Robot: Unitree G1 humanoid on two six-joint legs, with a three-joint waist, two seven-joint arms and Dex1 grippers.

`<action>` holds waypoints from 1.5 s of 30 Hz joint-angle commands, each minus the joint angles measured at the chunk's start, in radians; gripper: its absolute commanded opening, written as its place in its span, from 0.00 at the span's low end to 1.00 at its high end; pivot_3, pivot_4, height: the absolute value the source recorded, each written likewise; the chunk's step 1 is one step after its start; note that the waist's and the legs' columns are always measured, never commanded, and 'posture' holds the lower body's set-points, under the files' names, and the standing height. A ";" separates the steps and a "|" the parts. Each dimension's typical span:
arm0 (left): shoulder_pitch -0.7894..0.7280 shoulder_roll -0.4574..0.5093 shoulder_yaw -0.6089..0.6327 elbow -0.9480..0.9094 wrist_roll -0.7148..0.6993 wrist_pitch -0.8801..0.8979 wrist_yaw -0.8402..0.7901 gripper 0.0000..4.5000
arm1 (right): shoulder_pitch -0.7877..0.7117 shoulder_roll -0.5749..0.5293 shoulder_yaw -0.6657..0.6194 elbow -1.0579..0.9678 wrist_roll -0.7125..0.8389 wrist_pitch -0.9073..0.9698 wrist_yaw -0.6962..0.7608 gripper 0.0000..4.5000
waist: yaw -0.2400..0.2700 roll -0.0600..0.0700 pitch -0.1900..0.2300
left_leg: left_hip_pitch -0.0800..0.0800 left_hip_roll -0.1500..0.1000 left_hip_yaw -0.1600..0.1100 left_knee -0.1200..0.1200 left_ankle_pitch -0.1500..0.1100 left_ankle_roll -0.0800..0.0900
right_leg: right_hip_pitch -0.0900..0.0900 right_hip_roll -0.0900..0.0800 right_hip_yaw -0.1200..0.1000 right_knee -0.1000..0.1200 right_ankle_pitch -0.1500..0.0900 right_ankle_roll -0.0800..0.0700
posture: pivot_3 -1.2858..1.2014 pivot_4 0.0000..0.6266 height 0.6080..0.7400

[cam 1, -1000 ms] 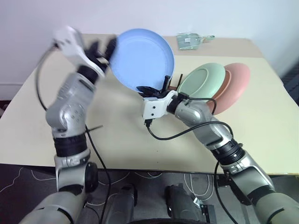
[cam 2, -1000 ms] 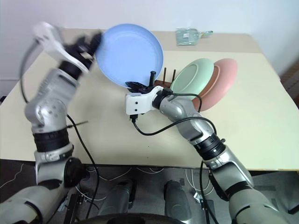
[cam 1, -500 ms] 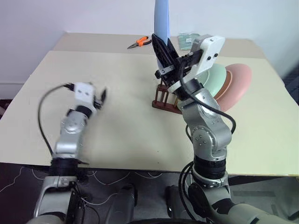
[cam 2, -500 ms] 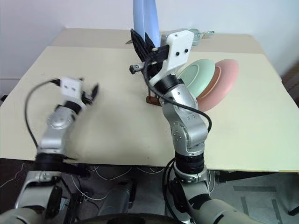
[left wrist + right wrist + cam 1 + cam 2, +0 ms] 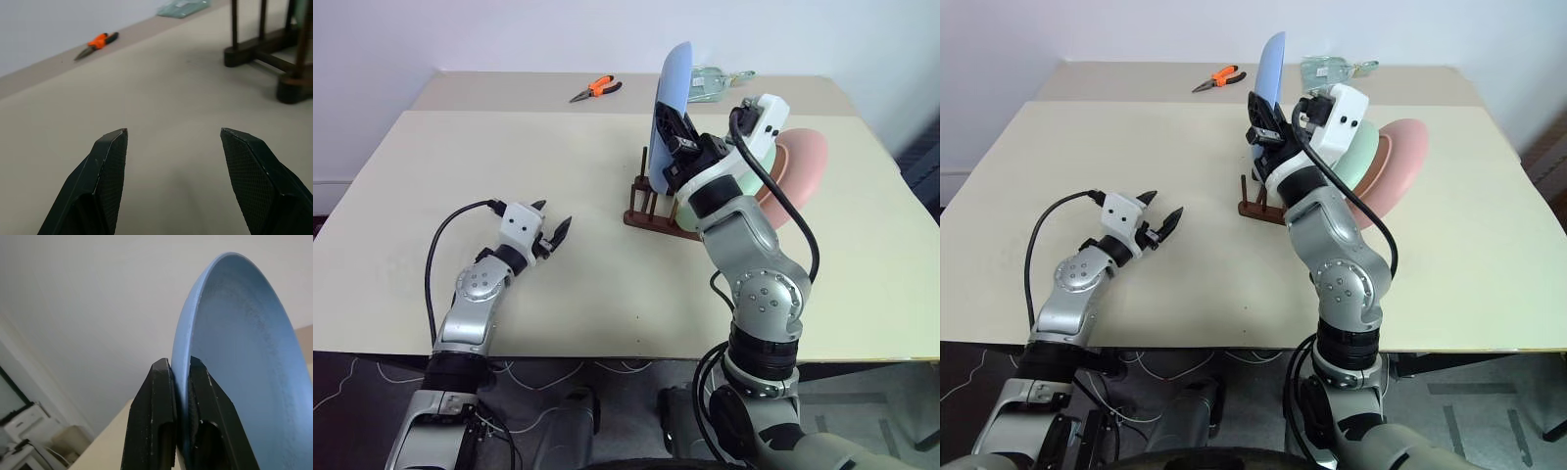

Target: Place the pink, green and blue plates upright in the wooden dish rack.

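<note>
Since a moment ago, my left claw (image 5: 553, 234) dropped low over the table (image 5: 587, 166), partly open and empty. My right claw (image 5: 180, 377) pinches the blue plate (image 5: 669, 108) on edge above the wooden rack (image 5: 651, 211). No words anywhere.

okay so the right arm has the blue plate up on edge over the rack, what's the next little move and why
Probably lower the blue plate straight down into the free pegs at the left end of the rack. The right gripper is shut on its rim and holds it edge-up above the rack, not yet seated. The green plate and pink plate already lean to the right of it, and the open left gripper is off to the side.
</note>
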 commanded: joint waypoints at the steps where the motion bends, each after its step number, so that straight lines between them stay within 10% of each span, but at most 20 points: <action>1: 0.010 0.006 -0.016 -0.045 0.017 -0.012 -0.018 0.68 | 0.002 0.068 0.015 -0.059 0.060 -0.026 -0.018 0.00 | -0.004 0.000 0.000 | 0.000 0.000 0.000 0.000 0.000 0.000 | 0.000 0.000 0.000 0.000 0.000 0.000 | 0.52 0.24 1.00; 26: 0.029 -0.020 -0.033 -0.070 0.017 0.009 -0.064 0.68 | -0.043 0.037 0.003 -0.027 0.323 -0.079 -0.130 0.00 | -0.008 0.000 0.000 | 0.000 0.001 0.000 0.000 0.000 0.000 | 0.000 0.001 0.000 0.000 0.000 0.000 | 0.52 0.24 1.00; 43: 0.035 -0.021 -0.041 -0.092 0.012 0.011 -0.094 0.68 | -0.085 0.001 -0.029 0.176 0.222 -0.067 -0.223 0.00 | -0.008 0.001 0.000 | 0.000 0.001 0.000 0.000 0.000 0.000 | 0.000 0.001 0.000 0.000 0.000 0.000 | 0.52 0.24 1.00; 45: 0.035 -0.020 -0.042 -0.092 0.012 0.011 -0.095 0.70 | -0.109 -0.024 -0.016 0.191 0.184 -0.063 -0.204 0.16 | -0.008 0.001 0.000 | 0.000 0.001 0.000 0.000 0.000 0.000 | 0.000 0.001 0.000 0.000 0.000 0.000 | 0.52 0.24 1.00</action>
